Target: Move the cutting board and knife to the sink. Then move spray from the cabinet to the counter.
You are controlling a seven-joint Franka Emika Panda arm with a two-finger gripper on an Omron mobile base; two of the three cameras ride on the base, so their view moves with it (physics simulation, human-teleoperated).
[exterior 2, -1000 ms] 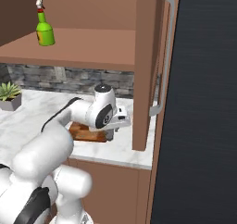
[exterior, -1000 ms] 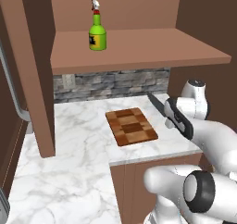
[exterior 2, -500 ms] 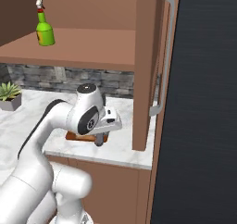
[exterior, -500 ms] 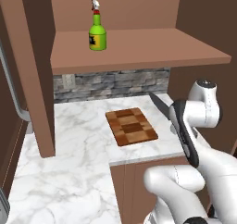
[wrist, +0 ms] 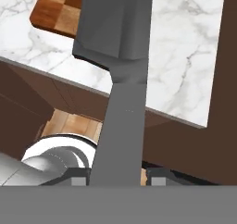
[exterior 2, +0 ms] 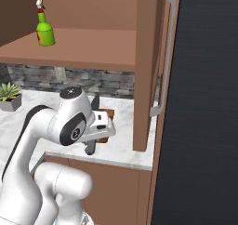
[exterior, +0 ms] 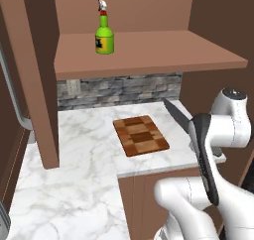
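My gripper [wrist: 118, 177] is shut on the knife [wrist: 121, 93], whose dark grey handle runs up between the fingertips [wrist: 77, 177] to the wide blade. In the left base view the knife [exterior: 196, 145] hangs tilted over the counter's front right edge, blade tip toward the wall, handle toward the floor. The gripper [exterior 2: 99, 127] sits just right of the cutting board [exterior: 141, 135], which lies flat on the white marble counter [exterior: 84, 150]. The green spray [exterior: 104, 34] stands on the brown cabinet shelf [exterior: 163, 53], also seen as the spray [exterior 2: 44, 29]. The sink is out of view.
A brown cabinet door hangs above the counter at the left. At the right stand a tall wooden panel [exterior 2: 145, 70] with a grey handle and a dark appliance face [exterior 2: 204, 103]. A potted plant [exterior 2: 8, 95] sits at the far left, by the stone backsplash [exterior: 119, 89].
The arm has carried the knife toward the front edge, its handle swinging downward. Board and spray have not moved.
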